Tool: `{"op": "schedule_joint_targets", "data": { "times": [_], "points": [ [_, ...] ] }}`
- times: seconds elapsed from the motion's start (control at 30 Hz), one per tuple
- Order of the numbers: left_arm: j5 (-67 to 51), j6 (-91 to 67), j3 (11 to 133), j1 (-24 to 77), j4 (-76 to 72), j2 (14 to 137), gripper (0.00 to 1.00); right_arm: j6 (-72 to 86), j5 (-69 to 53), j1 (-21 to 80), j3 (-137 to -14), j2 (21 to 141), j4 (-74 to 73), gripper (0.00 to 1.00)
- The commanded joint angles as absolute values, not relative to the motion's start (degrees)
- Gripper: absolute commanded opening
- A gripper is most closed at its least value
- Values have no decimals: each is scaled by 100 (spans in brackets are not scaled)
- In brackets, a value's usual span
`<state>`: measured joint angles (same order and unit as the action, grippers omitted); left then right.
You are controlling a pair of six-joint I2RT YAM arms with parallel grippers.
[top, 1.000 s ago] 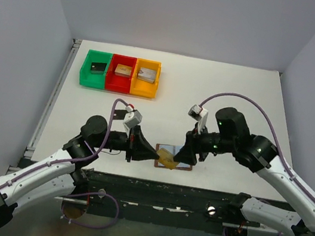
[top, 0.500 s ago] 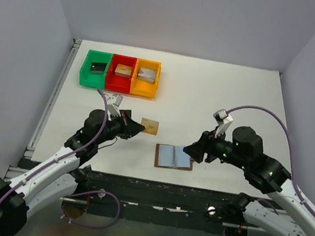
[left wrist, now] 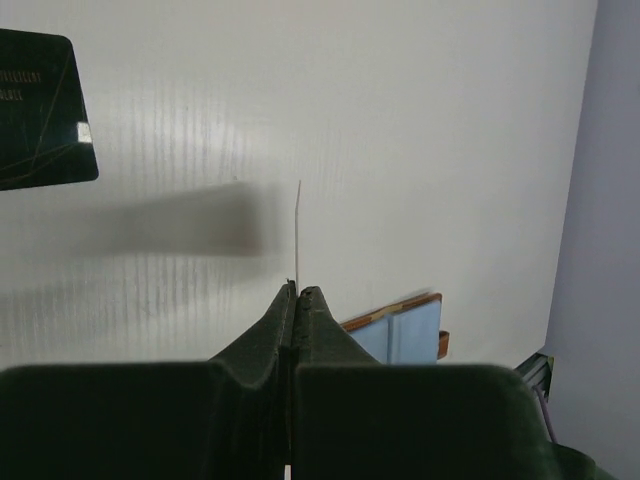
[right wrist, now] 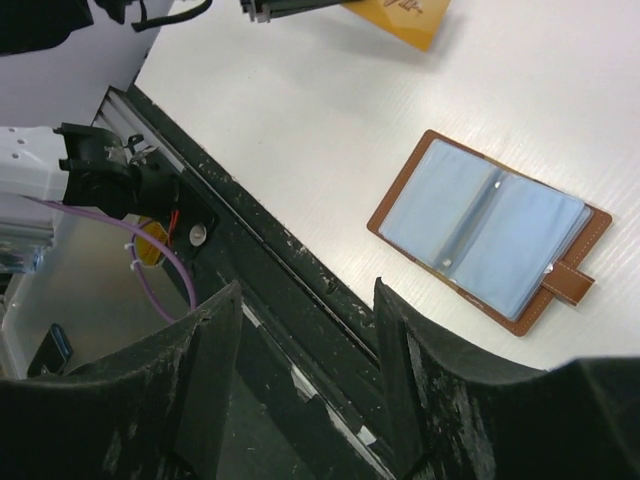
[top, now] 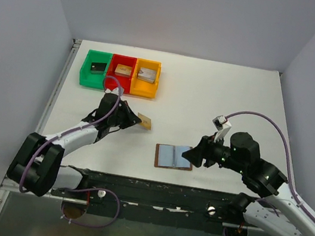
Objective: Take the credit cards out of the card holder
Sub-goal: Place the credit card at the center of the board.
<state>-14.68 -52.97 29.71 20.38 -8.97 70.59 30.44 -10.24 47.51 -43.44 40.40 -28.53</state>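
Below the right gripper (right wrist: pixel 305 300), whose jaws hang spread and empty, lies the one holder (right wrist: pixel 490 232), open flat, its pockets seemingly bare. Well away on the far side of it, the left gripper (left wrist: pixel 297 292) pinches one gold card (left wrist: pixel 298 225) on edge. Tip it flat and low before release, beside the single black card (left wrist: pixel 40 110) ahead-left of that gripper.
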Motion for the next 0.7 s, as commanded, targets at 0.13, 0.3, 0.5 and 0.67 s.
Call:
{"op": "schedule_joint_targets", "data": {
  "times": [0.13,0.3,0.5,0.67],
  "points": [
    [-1406,-5028,3726,1811,-1019,8226,0,2988,-1389,4720,-4140,3859,-2768,63],
    [-1582,-4975,3972,1784,-1054,8674,0,2936,-1433,4729,-4043,3788,-2751,63],
    [-1679,-4834,4130,1775,-1090,8973,0,2944,-1406,4720,-3955,3718,-2769,63],
    [-1661,-4738,4201,1749,-993,9088,5,2927,-1380,4720,-3929,3753,-2777,63]
  ]
}}
